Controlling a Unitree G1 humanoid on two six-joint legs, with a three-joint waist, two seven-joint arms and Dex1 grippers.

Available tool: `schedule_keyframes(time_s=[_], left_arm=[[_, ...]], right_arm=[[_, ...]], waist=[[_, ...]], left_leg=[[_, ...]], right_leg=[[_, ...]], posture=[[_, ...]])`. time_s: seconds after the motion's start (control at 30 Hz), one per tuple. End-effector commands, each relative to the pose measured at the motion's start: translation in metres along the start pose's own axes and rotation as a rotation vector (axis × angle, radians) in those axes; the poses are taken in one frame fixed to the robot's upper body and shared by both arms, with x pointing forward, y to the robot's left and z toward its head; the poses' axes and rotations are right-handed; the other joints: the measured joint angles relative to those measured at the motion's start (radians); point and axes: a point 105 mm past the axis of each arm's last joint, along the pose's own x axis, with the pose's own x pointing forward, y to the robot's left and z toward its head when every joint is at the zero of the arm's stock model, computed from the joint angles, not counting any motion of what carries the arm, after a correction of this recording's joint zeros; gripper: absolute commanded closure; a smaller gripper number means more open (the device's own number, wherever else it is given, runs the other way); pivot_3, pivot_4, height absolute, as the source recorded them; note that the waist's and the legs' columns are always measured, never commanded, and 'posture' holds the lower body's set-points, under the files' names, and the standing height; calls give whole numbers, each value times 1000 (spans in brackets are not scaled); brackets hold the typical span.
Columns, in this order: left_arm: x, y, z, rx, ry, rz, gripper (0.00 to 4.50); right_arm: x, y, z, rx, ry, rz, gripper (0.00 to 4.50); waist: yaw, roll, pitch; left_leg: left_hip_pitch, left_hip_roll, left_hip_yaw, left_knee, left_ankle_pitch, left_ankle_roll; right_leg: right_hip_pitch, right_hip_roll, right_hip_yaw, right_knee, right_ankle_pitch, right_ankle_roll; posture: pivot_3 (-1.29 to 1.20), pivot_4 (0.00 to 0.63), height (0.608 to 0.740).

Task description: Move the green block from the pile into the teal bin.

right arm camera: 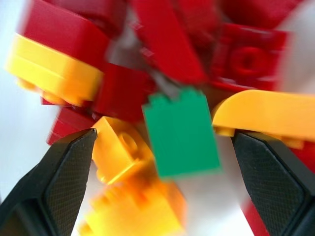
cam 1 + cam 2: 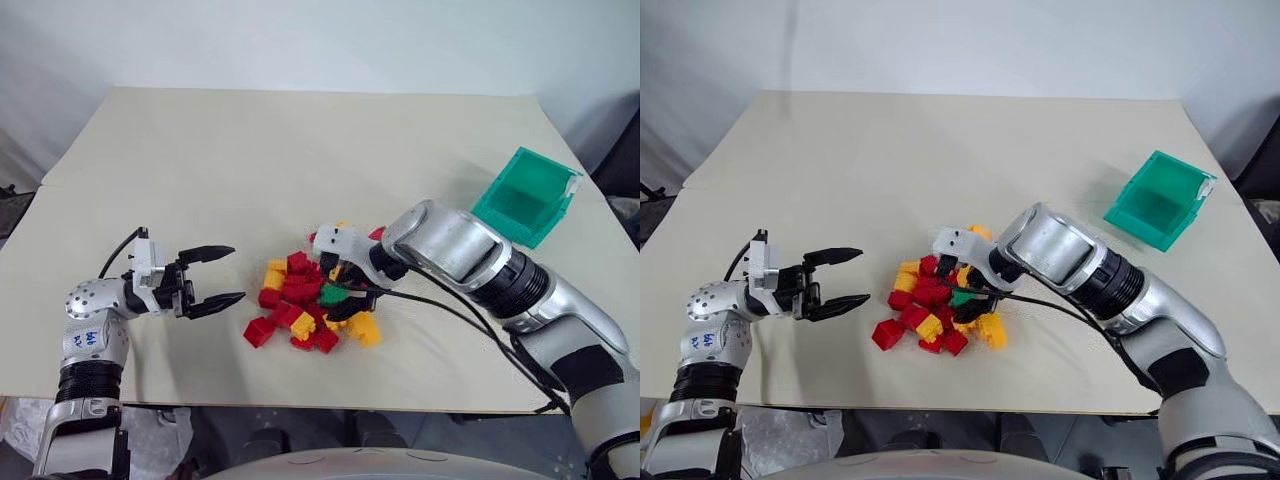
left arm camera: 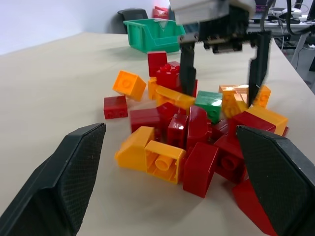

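The small green plastic studded brick (image 2: 334,295) lies in the loose heap of red and yellow plastic studded bricks (image 2: 300,312) near the middle of the pale worktop (image 2: 250,160), towards the heap's right side, with a yellow brick touching it on each flank. The right end effector (image 3: 224,73) hangs over the heap, pointing steeply down, its two black fingers apart and straddling the green brick; nothing is clamped. In the right wrist view the brick sits between the pads, though that picture is smeared, so whether the tips have reached the brick's level is hard to say. The left end effector (image 2: 212,276) hovers level just left of the heap, fingers apart and empty. The small teal translucent plastic bin (image 2: 525,197) stands open-topped, well apart at the far right.

The step in hand looks like the pinch itself. The main risk is the crowding: the yellow neighbours lie so close that a closing finger could catch one and either drag it along or wedge the green brick crooked. Studded plastic is slick and light, so an off-centre squeeze may squirt it sideways into the heap. Pressing down too far could scatter loose bricks across the worktop
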Motion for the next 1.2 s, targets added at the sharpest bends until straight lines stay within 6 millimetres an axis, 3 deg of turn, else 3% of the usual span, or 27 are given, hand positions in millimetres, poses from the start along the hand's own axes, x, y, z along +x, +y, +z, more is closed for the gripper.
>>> schedule_keyframes(time_s=[0.03, 0.33, 0.53, 0.63, 0.77, 1.1, 1.13, 1.2], left_arm=[[0, 0, 7, 30, -25, 8, 0], [1, -3, 7, 28, -31, 9, 0], [1, -5, 7, 29, -32, 9, 0], [2, -6, 7, 27, -34, 7, 0], [4, -7, 7, 26, -37, 4, 0], [44, -11, 24, 54, -97, -71, 0], [47, -12, 25, 56, -98, -77, 0], [67, -11, 26, 71, -84, -96, 0]], right_arm=[[7, 2, -5, 26, 20, 0, 31], [22, -9, -16, 84, 40, -58, 31], [17, -13, -10, 94, 16, -84, 1972], [13, -15, -9, 95, 7, -104, 2933], [5, -15, -6, 86, -28, -115, 2988], [-97, -11, 5, -112, -527, -212, 2988], [-102, -14, 4, -102, -540, -231, 2988], [-133, -41, -6, -91, -611, -447, 2988]], waist=[[-2, 0, 0], [-7, -3, -2], [-5, -4, -3], [-3, -4, -3], [-2, -4, -3], [13, 0, 0], [10, 0, 0], [8, 0, 0]], left_leg=[[0, 0, 0, 1, 0, 0], [4, 0, 0, 4, 0, 0], [20, 1, -1, -2, 0, 0], [18, 1, -2, -3, 0, 0], [17, 1, -3, -5, 0, 0], [11, 0, -4, -6, -2, 3], [11, 1, -3, -7, -3, 3], [11, 1, -2, -7, -3, 4]], right_leg=[[0, 0, 0, 0, 0, 0], [3, 0, 0, 3, 0, 0], [17, -1, -1, -1, -1, -3], [17, -1, -1, -2, -1, -3], [16, -1, -3, -2, -1, -3], [16, -1, -7, -12, 0, -1], [16, -1, -6, -13, 0, -1], [16, 0, -5, -13, 0, -1]], posture=[[0, 150, 740], [0, 150, 740], [0, 150, 740], [0, 150, 740], [0, 150, 740], [0, 150, 740], [0, 150, 740], [0, 150, 740]])
